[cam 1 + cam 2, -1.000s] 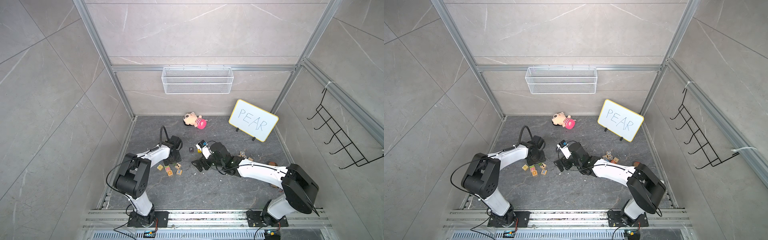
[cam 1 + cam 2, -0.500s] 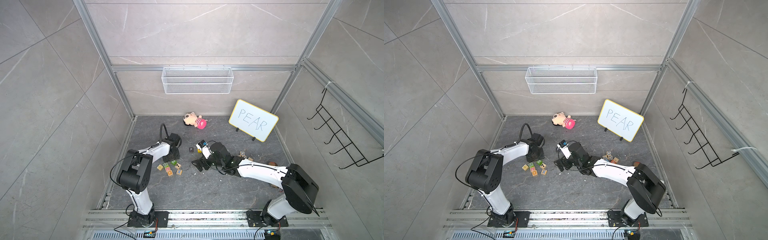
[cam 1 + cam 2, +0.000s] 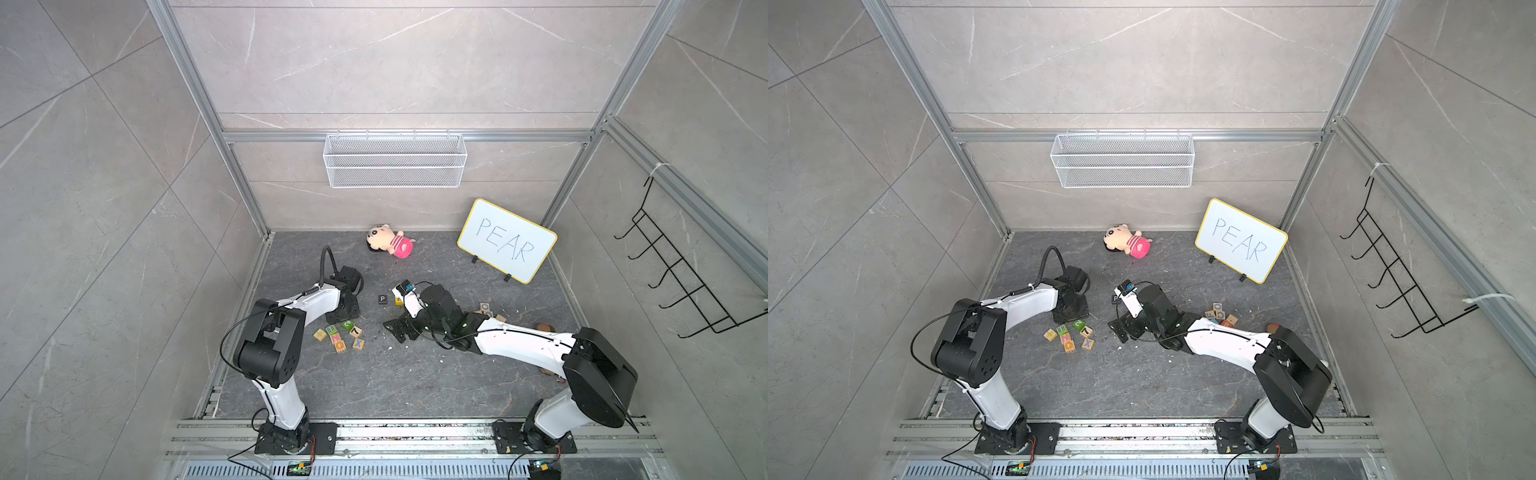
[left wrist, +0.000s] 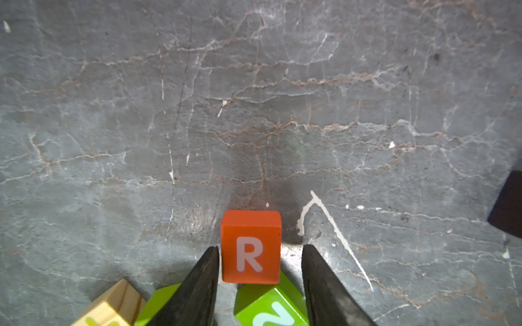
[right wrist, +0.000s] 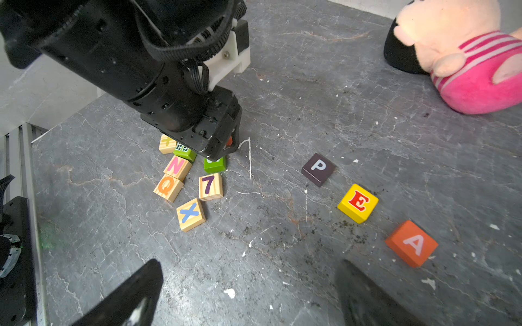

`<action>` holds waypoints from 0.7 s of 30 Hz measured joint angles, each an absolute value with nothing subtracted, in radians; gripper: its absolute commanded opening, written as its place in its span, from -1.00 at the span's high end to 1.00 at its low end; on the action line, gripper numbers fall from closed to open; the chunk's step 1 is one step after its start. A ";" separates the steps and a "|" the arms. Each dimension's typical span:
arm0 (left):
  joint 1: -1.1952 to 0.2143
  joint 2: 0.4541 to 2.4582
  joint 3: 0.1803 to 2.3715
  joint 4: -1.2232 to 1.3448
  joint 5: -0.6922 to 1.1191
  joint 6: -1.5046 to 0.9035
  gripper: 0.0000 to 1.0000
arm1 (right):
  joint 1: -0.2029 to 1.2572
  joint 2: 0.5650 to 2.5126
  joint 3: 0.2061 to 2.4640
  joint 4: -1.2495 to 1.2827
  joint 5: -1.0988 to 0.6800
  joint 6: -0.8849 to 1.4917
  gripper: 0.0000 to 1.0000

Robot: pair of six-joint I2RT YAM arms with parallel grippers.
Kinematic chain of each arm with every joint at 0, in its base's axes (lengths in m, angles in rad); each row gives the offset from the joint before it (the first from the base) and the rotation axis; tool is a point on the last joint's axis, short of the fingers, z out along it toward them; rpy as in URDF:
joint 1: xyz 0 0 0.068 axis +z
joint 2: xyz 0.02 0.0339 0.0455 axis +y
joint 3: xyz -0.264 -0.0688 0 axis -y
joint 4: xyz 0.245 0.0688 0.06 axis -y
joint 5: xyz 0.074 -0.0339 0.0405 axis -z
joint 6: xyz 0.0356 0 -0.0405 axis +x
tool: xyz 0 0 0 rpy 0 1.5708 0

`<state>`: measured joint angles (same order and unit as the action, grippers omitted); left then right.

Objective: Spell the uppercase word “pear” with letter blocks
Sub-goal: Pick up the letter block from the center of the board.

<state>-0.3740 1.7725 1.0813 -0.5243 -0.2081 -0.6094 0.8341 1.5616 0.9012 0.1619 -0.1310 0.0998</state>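
The left gripper [image 4: 260,247] is low over the dark stone floor [image 4: 254,113], its jaws part-way in around the red-orange R block [image 4: 250,248]. One finger [image 4: 203,276] lies against the block's side. The other [image 4: 319,276] shows a strip of floor between itself and the block, so the block is straddled, not clamped. It sits flat on the floor, letter up.

A green block [image 4: 271,307] lies tight against the R block, between the two fingers, and a second green block [image 4: 158,302] lies just outside one finger. The plain wooden blocks [image 5: 210,186], marked N, Q, 7 and X, are clustered just past these.

The black P block [image 5: 318,169] lies face up. The R block is near it on the left arm's side but apart from it. On its other side the yellow E block [image 5: 358,202] and the orange A block [image 5: 411,243] run on in a loose line, each apart from the next. In a top view the right arm's wrist hides most of the E block.

The right gripper [image 5: 248,296] hangs with jaws wide apart and empty, on the front-rail side of the P block. Beyond the P block, toward the back wall, lie a plush toy [image 3: 390,245] and a whiteboard [image 3: 507,241] reading PEAR.
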 measured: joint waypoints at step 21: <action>-0.354 1.772 1.066 -0.504 -0.203 -0.587 -0.12 | 0.834 1.551 0.879 0.186 -0.135 0.100 -0.96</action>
<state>-0.3542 1.7721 1.0660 -0.5037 -0.2031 -0.5873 0.8341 1.5505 0.8795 0.1856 -0.1349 0.1001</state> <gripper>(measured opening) 0.564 0.980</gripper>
